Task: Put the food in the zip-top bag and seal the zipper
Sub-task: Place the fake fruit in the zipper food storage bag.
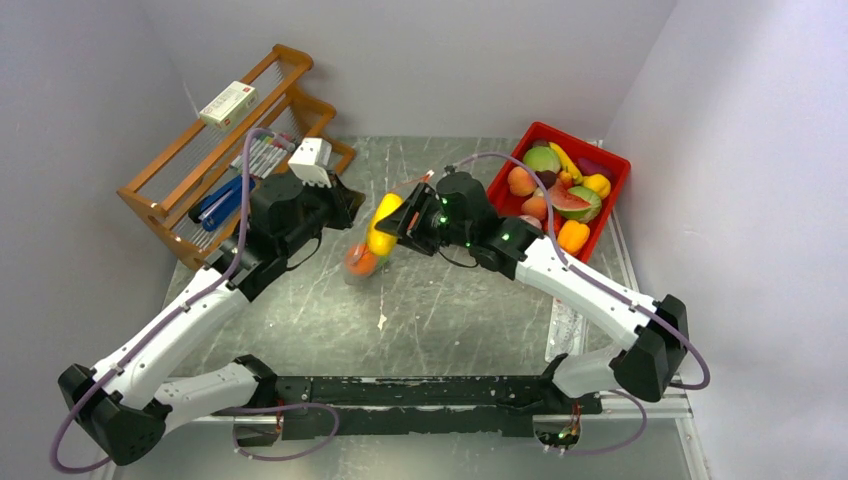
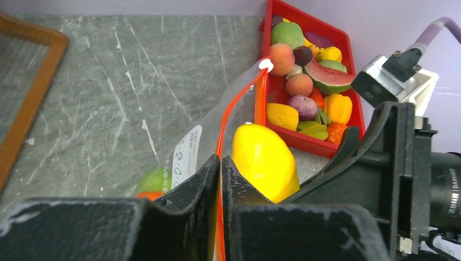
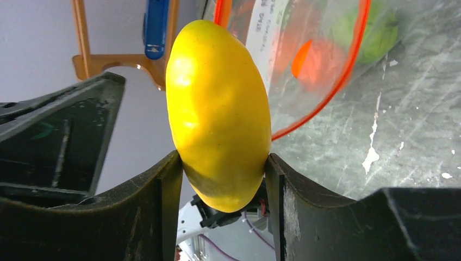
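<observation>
Yellow toy fruit (image 3: 220, 109) sat pinched between my right jaws, just beside the open mouth of the zip-top bag (image 2: 186, 148), my left jaws pressed together on its orange-red zipper (image 2: 224, 122), orange and green food (image 3: 318, 62) lay inside.

Both arms reach forward and bend inward, bringing the hands almost tip to tip. The left hand (image 2: 220, 162) has its fingers pinched flat together on the zipper (image 2: 228, 106). Just beside it, the right hand (image 3: 220, 160) clamps a yellow fruit (image 3: 217, 103), one finger on either side.
</observation>
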Controlling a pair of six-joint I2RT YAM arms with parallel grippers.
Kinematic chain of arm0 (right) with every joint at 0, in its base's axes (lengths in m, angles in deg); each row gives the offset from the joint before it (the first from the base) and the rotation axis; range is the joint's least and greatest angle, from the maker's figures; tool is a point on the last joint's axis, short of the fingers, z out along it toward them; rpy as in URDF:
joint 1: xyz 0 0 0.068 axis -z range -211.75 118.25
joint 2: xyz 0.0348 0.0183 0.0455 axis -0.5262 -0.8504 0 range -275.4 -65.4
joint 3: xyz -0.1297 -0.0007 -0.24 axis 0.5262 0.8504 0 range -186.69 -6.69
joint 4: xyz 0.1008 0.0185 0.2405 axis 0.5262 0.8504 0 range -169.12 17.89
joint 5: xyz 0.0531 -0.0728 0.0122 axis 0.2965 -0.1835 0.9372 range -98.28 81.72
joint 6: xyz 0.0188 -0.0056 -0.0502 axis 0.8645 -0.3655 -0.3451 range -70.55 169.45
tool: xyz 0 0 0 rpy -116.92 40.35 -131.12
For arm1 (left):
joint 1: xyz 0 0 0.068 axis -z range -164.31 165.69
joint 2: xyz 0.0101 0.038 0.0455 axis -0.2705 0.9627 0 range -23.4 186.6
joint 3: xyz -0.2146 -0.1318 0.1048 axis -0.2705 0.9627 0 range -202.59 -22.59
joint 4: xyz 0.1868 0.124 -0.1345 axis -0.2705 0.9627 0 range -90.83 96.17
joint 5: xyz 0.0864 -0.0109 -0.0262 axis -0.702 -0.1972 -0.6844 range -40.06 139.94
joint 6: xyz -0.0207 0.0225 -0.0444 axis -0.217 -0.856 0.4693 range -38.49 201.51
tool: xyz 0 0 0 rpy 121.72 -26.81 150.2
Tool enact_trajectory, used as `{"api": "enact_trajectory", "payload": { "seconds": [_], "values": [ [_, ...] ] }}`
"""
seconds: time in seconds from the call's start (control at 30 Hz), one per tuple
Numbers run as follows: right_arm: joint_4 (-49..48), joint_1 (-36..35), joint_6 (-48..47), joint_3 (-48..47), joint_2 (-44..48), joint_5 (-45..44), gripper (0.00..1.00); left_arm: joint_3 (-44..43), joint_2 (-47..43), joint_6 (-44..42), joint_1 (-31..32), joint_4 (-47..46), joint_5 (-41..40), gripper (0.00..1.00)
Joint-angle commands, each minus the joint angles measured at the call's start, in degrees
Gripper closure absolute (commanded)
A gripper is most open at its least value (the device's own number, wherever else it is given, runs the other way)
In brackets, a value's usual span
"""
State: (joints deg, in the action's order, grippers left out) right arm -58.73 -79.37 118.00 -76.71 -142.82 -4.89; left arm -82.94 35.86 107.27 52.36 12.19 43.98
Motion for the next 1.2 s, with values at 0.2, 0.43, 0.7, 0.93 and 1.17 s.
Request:
{"api": "enact_trajectory", "payload": {
  "seconds": [0.2,0.43,0.7,0.93,1.17],
  "values": [
    [2.00,-0.47,-0.22,1.48,1.22,-6.36,0.56,0.89,0.14,-3.78,0.34,0.91,2.46,0.80],
    [1.55,-0.51,0.13,3.62,1.93,-8.59,0.56,-5.20,6.50,-12.86,-0.53,6.52,15.88,0.50],
    [2.58,-0.08,0.67,6.04,2.66,-12.55,0.56,-7.42,9.05,-16.61,-2.48,9.31,17.77,0.52],
    [2.16,0.30,1.31,7.47,2.96,-13.58,0.56,-6.76,12.50,-23.39,-2.49,9.27,21.12,0.47],
    [1.95,0.41,1.99,7.92,2.84,-15.05,0.57,-7.92,16.57,-24.57,-2.45,12.02,24.69,0.48]
  ]
}}
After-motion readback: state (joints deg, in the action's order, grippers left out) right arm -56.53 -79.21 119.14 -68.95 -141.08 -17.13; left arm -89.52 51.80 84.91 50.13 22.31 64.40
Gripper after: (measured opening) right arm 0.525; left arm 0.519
